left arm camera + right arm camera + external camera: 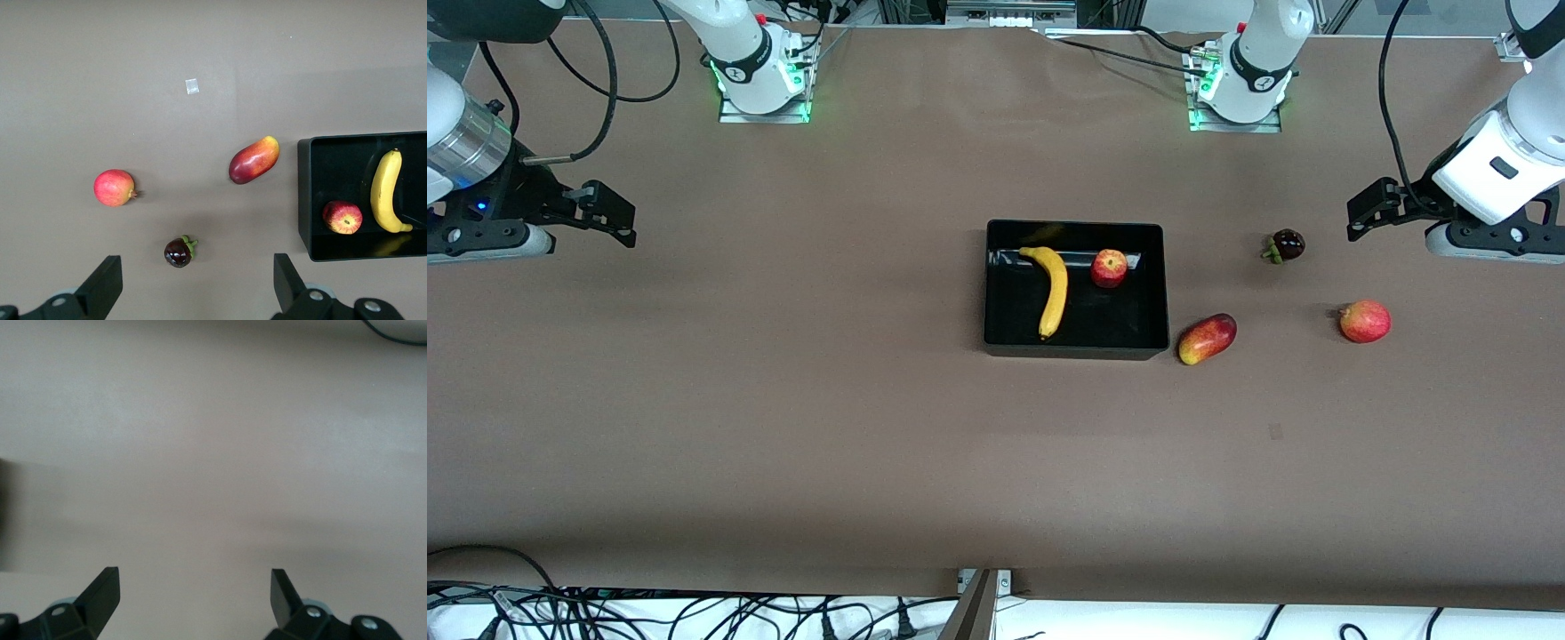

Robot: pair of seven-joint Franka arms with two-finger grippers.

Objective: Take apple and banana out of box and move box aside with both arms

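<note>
Nothing is done yet: the banana point(1053, 302) and apple point(1109, 268) lie in the box point(1076, 348) mid-counter. Left pincer point(1371, 210) and right pincer point(609, 214) hang released, apparently waiting, over the counter's ends.

A wide table point(783, 400) covered in a matte brown sheet fills almost the whole scene, evenly lit from above with soft shadows. A small pale square mark point(1275, 432) sits on the sheet. Along the edge nearest the front camera, a white strip shows with a tangle of black cables point(605, 613). Metal framing point(1009, 13) stands at the table's top edge.
</note>
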